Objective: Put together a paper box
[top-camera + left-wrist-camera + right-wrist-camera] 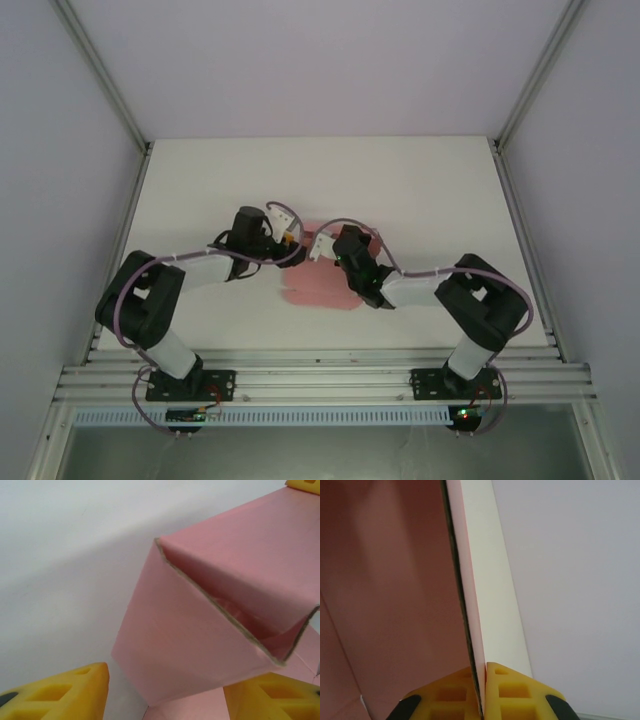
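At the left end of the paper box (322, 290), which lies on the white table (430, 190) midway between our two arms, a pink wall stands folded up, and its raw edge shows thin card. We judge the box light, springy at its creases, quick to crumple and ready to slide on the smooth top. So we would take it by a wall edge close to a fold, pinching flat across the card rather than squeezing the hollow part. Our left gripper (167, 696) has its yellow pads (60, 695) apart, with the upturned wall between them and clear of the left one; we see nothing held. The left arm reaches forward and inward, elbow out to the left, wrist turned toward the box. Our right gripper (482, 695) is closed tight on the edge of a standing panel, which runs straight up from between its pads. The right arm mirrors the left, elbow folded out to the right, forearm angled toward the centre, wrist low over the card
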